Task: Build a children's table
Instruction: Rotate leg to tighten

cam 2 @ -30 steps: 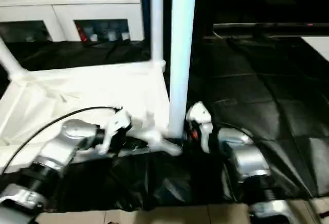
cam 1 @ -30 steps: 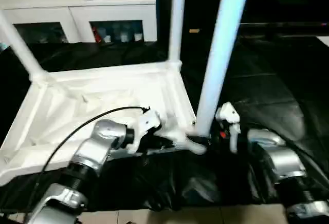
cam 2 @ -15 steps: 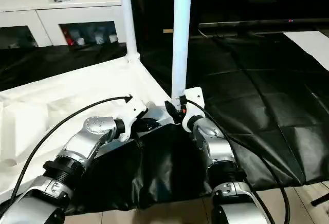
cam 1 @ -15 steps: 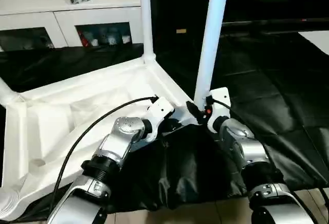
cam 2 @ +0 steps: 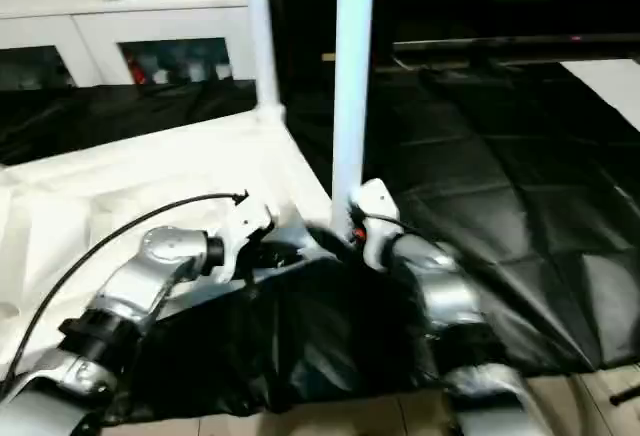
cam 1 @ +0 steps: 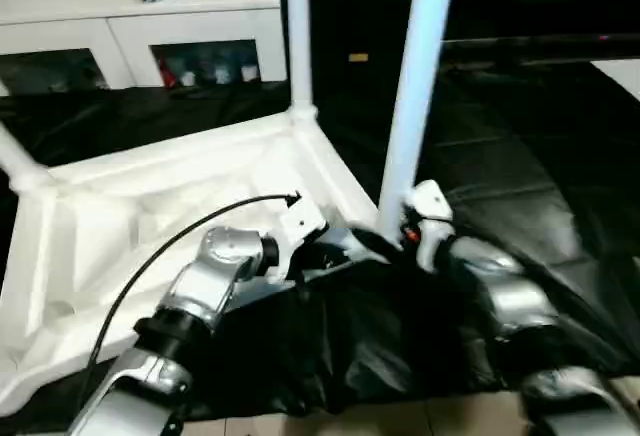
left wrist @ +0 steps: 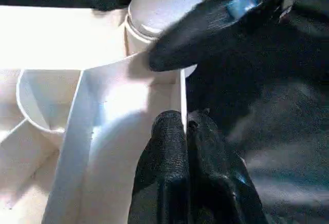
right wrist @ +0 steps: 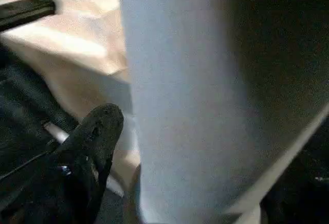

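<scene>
The children's table [cam 1: 150, 206] lies upside down across the left of the frame on a black sheet [cam 1: 540, 176], legs pointing up. Two silver forearms reach its near right corner from below. A white cabinet [cam 1: 140, 26] stands upper left.

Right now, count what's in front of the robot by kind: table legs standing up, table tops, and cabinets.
Table legs standing up: 3
Table tops: 1
Cabinets: 1
Total: 5
</scene>
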You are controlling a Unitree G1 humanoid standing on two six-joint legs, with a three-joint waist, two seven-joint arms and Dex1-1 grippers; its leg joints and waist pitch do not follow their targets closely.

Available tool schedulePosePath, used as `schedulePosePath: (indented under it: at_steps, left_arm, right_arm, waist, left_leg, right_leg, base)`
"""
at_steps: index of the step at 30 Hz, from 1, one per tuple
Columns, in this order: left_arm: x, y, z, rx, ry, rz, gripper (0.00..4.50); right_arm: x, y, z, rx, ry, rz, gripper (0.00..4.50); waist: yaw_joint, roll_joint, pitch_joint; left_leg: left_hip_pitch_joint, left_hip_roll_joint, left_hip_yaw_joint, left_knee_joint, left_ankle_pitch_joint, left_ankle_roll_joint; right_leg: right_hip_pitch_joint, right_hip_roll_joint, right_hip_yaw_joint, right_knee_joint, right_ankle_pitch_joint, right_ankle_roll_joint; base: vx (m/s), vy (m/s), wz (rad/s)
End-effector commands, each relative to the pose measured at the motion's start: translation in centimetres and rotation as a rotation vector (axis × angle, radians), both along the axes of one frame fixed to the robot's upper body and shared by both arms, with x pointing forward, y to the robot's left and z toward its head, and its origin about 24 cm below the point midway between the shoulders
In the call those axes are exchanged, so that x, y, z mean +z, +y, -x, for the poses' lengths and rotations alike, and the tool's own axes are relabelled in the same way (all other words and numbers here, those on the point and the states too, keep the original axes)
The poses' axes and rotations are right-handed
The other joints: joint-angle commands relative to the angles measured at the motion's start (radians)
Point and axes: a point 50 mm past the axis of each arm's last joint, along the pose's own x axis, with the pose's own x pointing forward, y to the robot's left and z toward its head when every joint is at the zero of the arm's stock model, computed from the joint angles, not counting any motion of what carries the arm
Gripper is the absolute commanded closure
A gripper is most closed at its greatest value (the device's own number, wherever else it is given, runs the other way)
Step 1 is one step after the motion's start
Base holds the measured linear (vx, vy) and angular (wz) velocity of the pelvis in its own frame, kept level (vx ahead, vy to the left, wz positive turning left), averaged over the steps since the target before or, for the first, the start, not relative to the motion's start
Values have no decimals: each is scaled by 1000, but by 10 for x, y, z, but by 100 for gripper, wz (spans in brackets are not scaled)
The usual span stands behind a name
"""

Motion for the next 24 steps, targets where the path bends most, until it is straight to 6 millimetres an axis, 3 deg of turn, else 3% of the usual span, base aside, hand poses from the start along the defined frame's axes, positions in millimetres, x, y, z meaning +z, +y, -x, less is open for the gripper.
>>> schedulePosePath:
  at_steps: [1, 7, 8, 16, 21, 24]
  left_arm:
    - [19, -11, 0, -79, -77, 86, 450]
    - [18, 0, 1, -105, -58, 58, 450]
    - [18, 2, 2, -109, -56, 55, 450]
    - [17, 9, 6, -142, -28, 43, 450]
    - [16, 6, 4, -116, -43, 42, 450]
    - [16, -1, -2, -51, -69, 50, 450]
  right_arm:
    - [-7, 12, 14, 165, 69, -10, 66]
    - [-5, 3, 26, 302, 139, 3, 102]
    - [-5, 3, 28, 316, 145, 7, 126]
    - [-6, 5, 36, 395, 173, 40, 183]
    - [-8, 8, 38, 390, 176, 29, 194]
    - [-10, 14, 37, 335, 162, -14, 198]
  waist:
    - [4, -13, -65]
    - [18, -13, -60]
    - [21, -13, -61]
    - [24, -17, -61]
    - [24, -16, -62]
    - [25, -15, -60]
  left_leg:
    - [16, 87, -43, -65, -162, 106]
    - [23, 90, -45, -70, -211, 69]
    - [26, 91, -45, -70, -214, 63]
    - [23, 88, -46, -71, -207, 55]
    - [22, 88, -45, -69, -193, 60]
    - [27, 88, -45, -70, -217, 50]
  right_leg:
    - [39, -96, 54, -60, -192, -240]
    - [33, -97, 54, -71, -306, -210]
    - [30, -96, 55, -72, -307, -209]
    - [31, -98, 56, -70, -304, -205]
    - [32, -98, 56, -68, -281, -211]
    - [28, -97, 57, -74, -312, -206]
  base:
    - [0, 0, 0]
    - [0, 0, 0]
    - [0, 0, 0]
    - [0, 0, 0]
    - [0, 0, 0]
    - [0, 0, 0]
